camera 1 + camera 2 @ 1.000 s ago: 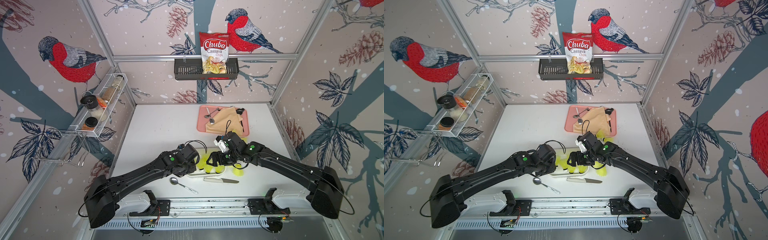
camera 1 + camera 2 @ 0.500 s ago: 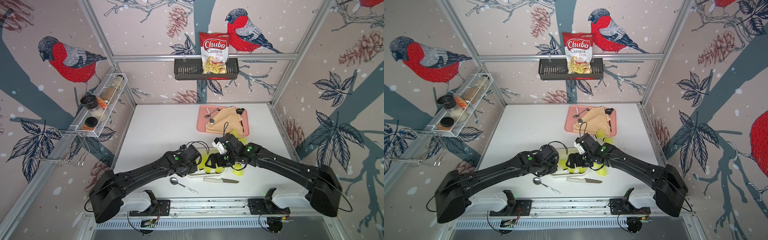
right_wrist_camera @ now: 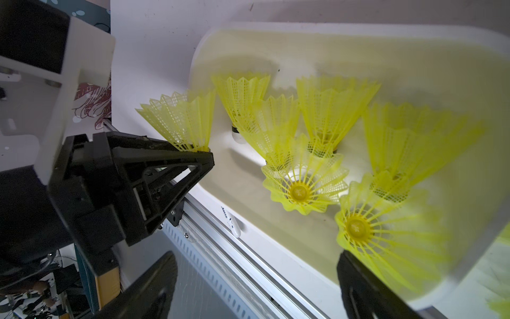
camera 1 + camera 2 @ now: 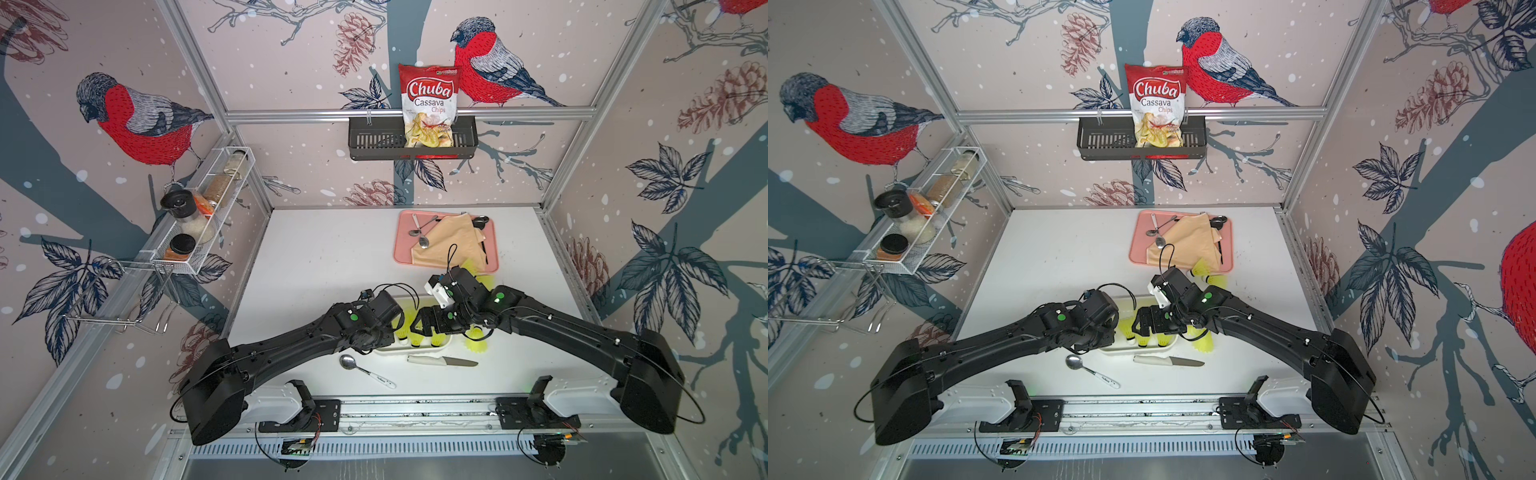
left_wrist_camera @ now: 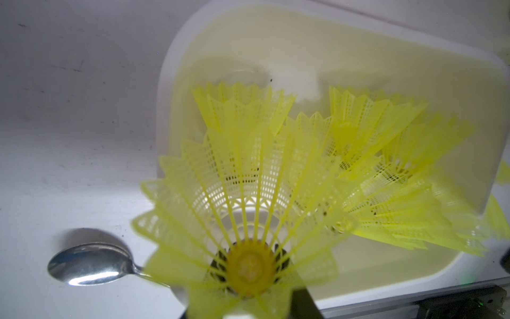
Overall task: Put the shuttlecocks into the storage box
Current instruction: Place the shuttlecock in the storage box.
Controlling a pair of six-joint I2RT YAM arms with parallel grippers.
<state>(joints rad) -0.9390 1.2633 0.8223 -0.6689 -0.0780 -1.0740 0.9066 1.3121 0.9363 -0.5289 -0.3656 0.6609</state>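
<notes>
We begin at the left gripper [image 3: 207,159]. Its fingers [image 3: 176,165] are set narrow, close on either side of the base of one shuttlecock [image 5: 242,179], which they hold by its cork end. That shuttlecock is near upright, its long axis close to vertical, with the cork down at the fingertips and the skirt flaring open upward. The left wrist camera therefore looks partly into the cone. It hangs above the rim of the storage box [image 4: 415,351], at the end nearest the spoon [image 4: 349,361]. The right gripper [image 3: 255,262] is spread wide, its fingers [image 3: 358,287] far apart with nothing clamped between them. A blurred shuttlecock [image 3: 372,237] lies just beside one finger, and we cannot tell whether they touch. In both top views the box sits at the lower centre of the frame under both wrists, its long side running left to right. Inside it the shuttlecocks [image 3: 331,107] mostly lie on their sides, corks towards the front and skirts towards the back, some leaning on one another. Just right of the box a stray shuttlecock [image 4: 478,347] rests on the table [image 4: 316,270], half hidden by the arm, and we cannot make out which way it points. Further up the frame, at the lower right corner of the pink tray [image 4: 402,257], a tray-side shuttlecock [image 4: 1203,268] lies on its side with its cork towards the left. A knife [image 4: 436,360] lies just below the box, parallel to its long side, blade to the right.
</notes>
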